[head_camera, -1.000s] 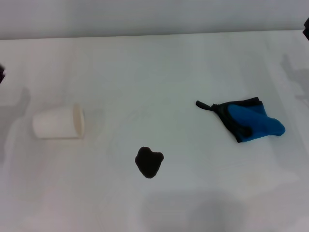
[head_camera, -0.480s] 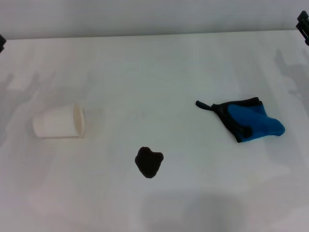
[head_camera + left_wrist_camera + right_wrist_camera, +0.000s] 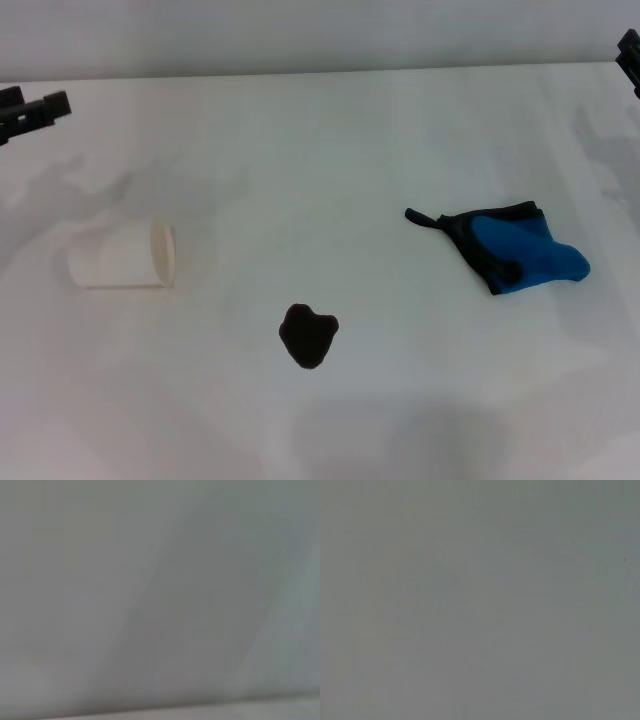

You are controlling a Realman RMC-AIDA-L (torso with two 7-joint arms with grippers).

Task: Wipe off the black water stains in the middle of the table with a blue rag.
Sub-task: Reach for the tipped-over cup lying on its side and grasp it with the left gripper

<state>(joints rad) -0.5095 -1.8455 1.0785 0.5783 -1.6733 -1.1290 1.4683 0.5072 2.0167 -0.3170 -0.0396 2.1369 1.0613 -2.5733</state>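
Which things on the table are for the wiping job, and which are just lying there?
For the job:
- blue rag, crumpled on the robot's right side
- black water stain, near the middle
- table, the white surface to be wiped

Just lying about:
- white paper cup, tipped on its side on the robot's left

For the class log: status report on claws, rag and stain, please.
Left claw and right claw at table edges, holding nothing. Blue rag untouched, stain unwiped. Tipped paper cup lies clear of both.
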